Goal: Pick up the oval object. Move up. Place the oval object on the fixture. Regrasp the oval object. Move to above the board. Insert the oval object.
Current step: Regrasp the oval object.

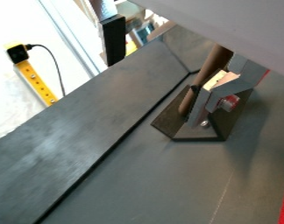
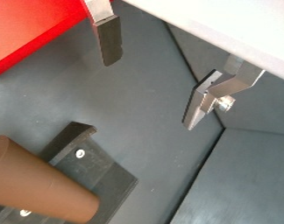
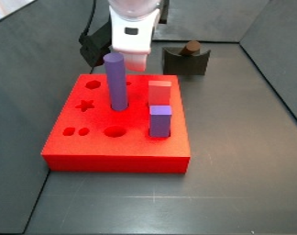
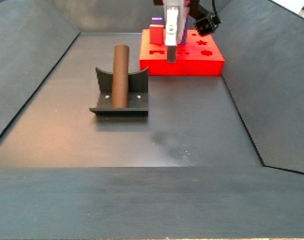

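Observation:
The oval object [image 4: 117, 69], a slim brown rod, leans at a slant in the dark fixture [image 4: 121, 101], and nothing holds it. Both wrist views show it as well, as the brown rod [image 1: 209, 72] [image 2: 37, 187] on the fixture [image 1: 180, 125] [image 2: 100, 168]. My gripper [image 4: 171, 54] hangs open in front of the red board [image 4: 189, 64], off to one side of the fixture. Bare grey floor shows between its fingers [image 2: 108, 42]. The gripper [image 2: 156, 74] [image 1: 165, 66] touches neither the rod nor the fixture. In a side view the fixture [image 3: 188, 62] sits behind the board [image 3: 108, 151].
On the board stand a purple cylinder [image 3: 115, 81], a purple square block [image 3: 159, 120] and a red block [image 3: 159, 91]. Dark walls [image 4: 42, 70] enclose the grey floor. A yellow power strip [image 1: 34, 74] lies outside.

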